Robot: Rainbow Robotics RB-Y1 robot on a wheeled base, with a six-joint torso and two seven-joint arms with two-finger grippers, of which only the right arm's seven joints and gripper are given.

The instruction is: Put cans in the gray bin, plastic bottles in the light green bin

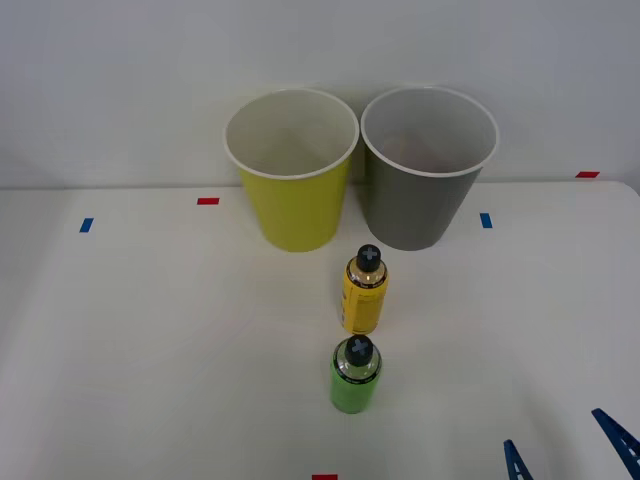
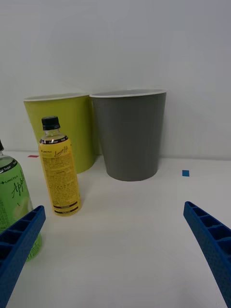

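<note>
The light green bin point(image 1: 292, 170) point(image 2: 67, 130) and the gray bin point(image 1: 425, 168) point(image 2: 129, 134) stand side by side at the back of the white table, both upright. A yellow plastic bottle point(image 1: 364, 290) point(image 2: 58, 168) with a black cap stands upright in front of them. A bright green plastic bottle point(image 1: 355, 375) point(image 2: 14, 202) stands just nearer to me. My right gripper point(image 1: 570, 448) point(image 2: 115, 255) is open at the front right of the table, well right of the green bottle, with nothing between its blue fingers point(image 2: 211, 240). No can is in view.
Small red point(image 1: 207, 201) and blue point(image 1: 485, 220) tape marks dot the table point(image 1: 150, 340). A pale wall rises right behind the bins.
</note>
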